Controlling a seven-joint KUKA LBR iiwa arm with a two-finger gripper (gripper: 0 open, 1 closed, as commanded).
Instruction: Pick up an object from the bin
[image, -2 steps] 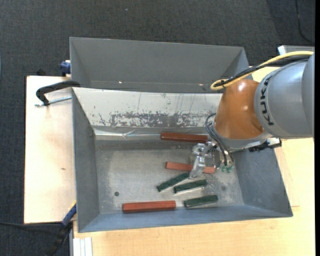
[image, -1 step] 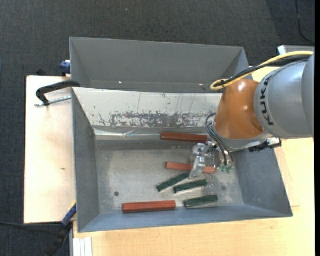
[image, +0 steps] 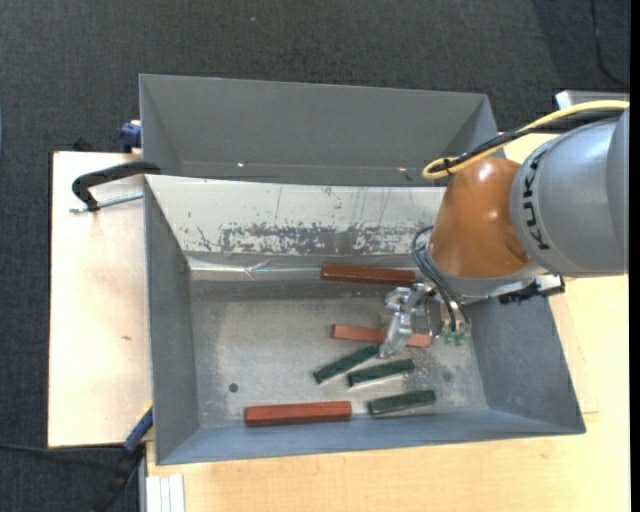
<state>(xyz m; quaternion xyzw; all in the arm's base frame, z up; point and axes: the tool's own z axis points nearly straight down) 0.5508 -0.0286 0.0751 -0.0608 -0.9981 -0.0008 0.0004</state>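
Your end effector (image: 393, 342) sits low in the right half of the grey metal bin (image: 170, 330), directly over a flat reddish-brown bar (image: 352, 332) lying on the bin floor near the middle. That bar runs nearly left to right across the camera view, dipping slightly toward the right. One stretch shows to the left of the end effector and what looks like its short stub to the right, so the end effector crosses it right of mid-length. You cannot tell from this angle how far open the end effector is, nor whether it has hold of the bar.

Just in front lies a slanted dark green bar (image: 345, 363), its upper end almost under the end effector. A second dark green bar (image: 381, 372) lies just beside that one, and a third green bar (image: 401, 402) nearer the front wall. A long reddish-brown bar (image: 298, 411) lies along the front and another reddish-brown bar (image: 366, 272) against the back wall, both well apart.

For your next move, the grip should probably close across the bar's narrow width, front to back. Watch the nearest green bar's end, which crowds that side.
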